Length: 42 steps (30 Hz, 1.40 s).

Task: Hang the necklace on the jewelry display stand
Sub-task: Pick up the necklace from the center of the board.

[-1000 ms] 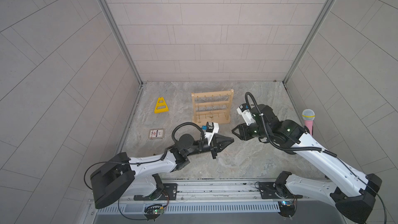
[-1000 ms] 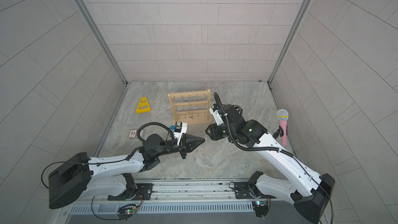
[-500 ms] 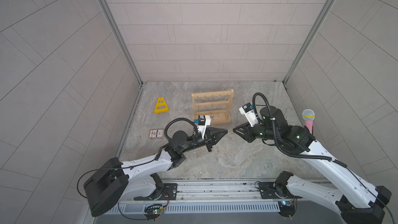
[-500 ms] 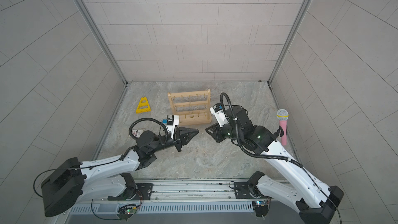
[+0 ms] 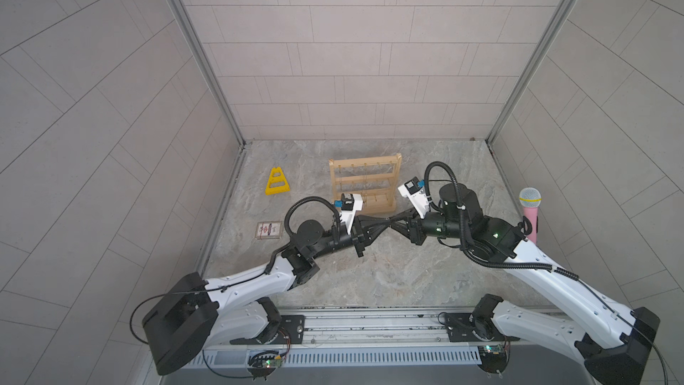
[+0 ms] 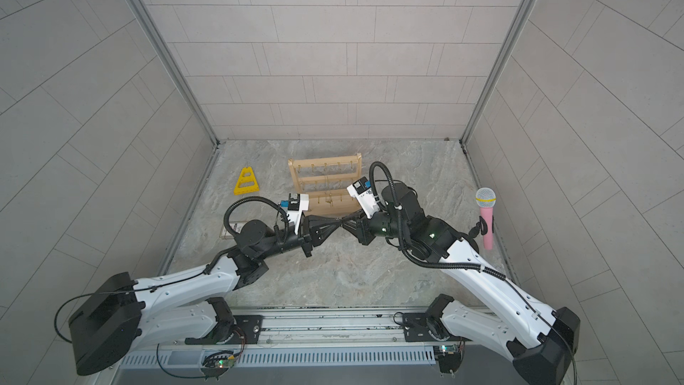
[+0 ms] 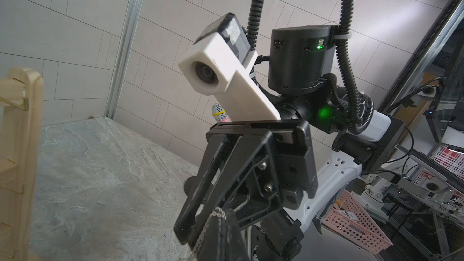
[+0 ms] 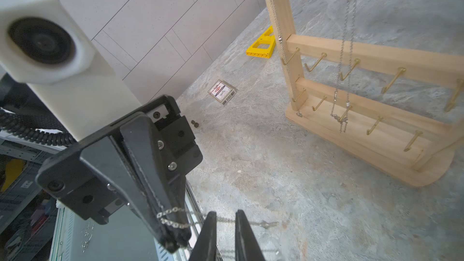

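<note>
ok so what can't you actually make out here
- necklace: too thin to show in both top views; its lower part runs off the left wrist view's edge.
- microphone: mostly behind the right arm's wrist camera, left wrist view.
- jewelry display stand: cut by that view's edge.

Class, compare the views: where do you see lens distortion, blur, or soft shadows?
In both top views the wall tiles show straight lines, even light, faint shadows; in the right wrist view the near camera housing is blurred, the jewelry display stand sharp; in the left wrist view a green indicator light blooms.
</note>
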Available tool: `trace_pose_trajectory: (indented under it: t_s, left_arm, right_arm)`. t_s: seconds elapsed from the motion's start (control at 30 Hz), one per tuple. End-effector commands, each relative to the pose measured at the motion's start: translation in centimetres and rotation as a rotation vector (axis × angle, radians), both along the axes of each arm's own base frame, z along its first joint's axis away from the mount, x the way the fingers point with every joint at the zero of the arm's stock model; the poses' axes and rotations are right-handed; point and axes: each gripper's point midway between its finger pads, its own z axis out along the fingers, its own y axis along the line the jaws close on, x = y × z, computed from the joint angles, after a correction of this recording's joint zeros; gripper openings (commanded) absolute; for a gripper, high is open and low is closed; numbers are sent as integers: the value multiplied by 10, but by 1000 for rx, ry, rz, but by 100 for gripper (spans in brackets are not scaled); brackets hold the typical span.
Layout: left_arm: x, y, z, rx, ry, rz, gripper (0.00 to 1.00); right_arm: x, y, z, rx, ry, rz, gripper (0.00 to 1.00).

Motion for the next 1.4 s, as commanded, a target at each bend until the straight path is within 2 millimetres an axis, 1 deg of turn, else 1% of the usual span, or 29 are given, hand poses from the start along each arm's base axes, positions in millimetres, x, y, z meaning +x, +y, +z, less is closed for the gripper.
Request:
trace_pose_trajectory:
  t_s: [0.0, 0.23, 0.4, 0.8, 1.13, 1.37]
  left_arm:
    - [0, 1, 19, -34, -35, -7, 0]
    - [2, 0, 20, -36, -34, -4, 0]
    - [3, 0, 21, -36, -33, -2, 0]
    - [3, 1, 23, -40, -32, -2, 0]
    - [2, 2, 25, -44, -35, -4, 0]
    - [3, 2, 26, -46, -36, -3, 0]
  right_arm:
    - [-5, 3, 9, 29, -52, 41, 17]
    - [-6, 2, 6, 20, -50, 45, 17]
    - [-9, 2, 7, 29, -52, 52, 16]
    - [-5, 4, 11, 40, -67, 46, 18]
    - [0, 5, 18, 57, -83, 28, 17]
    - [2, 3, 16, 45, -85, 11, 16]
